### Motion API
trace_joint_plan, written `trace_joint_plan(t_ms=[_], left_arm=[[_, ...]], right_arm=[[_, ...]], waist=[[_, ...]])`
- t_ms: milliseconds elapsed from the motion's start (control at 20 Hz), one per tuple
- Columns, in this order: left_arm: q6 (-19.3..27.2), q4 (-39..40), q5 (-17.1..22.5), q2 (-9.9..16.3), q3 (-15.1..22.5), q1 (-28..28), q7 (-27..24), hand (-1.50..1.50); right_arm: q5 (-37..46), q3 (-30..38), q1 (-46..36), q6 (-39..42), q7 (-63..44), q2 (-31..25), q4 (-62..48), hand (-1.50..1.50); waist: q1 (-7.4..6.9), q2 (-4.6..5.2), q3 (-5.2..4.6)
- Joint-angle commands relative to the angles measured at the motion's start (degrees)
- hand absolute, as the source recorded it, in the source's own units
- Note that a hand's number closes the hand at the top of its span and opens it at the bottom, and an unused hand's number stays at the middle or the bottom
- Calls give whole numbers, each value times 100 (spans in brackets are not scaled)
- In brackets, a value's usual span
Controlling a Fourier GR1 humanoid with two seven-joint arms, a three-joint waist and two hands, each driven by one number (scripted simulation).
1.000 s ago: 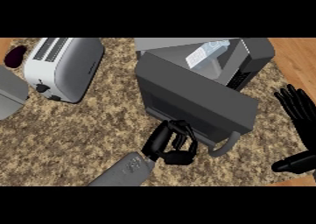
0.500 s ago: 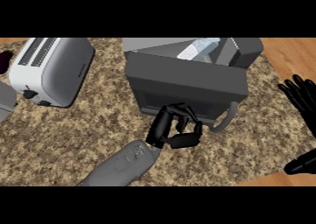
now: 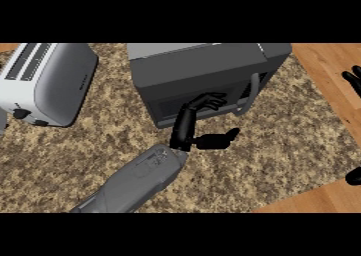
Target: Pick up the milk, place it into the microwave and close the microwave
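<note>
- Nearest: grey left forearm (image 3: 135,182) rises from the lower edge over the speckled tabletop (image 3: 286,135).
- Left robot hand (image 3: 192,125): fingers partly bent, tips against the microwave door (image 3: 194,100); thumb spread to the right. It holds nothing.
- Right robot hand (image 3: 358,82) at the right edge, over the wooden strip, fingers up and relaxed, nothing in it.
- Microwave (image 3: 209,70): dark grey box, door looks closed or nearly so; curved grey handle (image 3: 249,95) at the door's right side.
- Milk: not visible; door and microwave body hide the inside, so I cannot tell its place.
- Far left: white toaster (image 3: 46,80), dark knob on its near face.
- No brand, label or writing readable anywhere.
</note>
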State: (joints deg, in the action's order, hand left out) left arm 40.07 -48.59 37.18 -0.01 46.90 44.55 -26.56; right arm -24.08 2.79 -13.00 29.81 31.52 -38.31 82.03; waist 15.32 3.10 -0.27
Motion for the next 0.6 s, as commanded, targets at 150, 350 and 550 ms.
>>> trace_joint_plan(t_ms=[150,350,550], left_arm=[[436,109,600,1,-377,388,-43,-150],[596,30,887,1,-410,387,-196,-150],[650,107,1031,1,-290,432,-341,-150]], right_arm=[[794,437,-526,-442,307,-642,205,150],[945,467,-682,-523,309,-746,192,150],[1106,456,-755,-564,432,-781,155,150]], waist=[[123,81,-8],[75,125,-14],[98,183,8]])
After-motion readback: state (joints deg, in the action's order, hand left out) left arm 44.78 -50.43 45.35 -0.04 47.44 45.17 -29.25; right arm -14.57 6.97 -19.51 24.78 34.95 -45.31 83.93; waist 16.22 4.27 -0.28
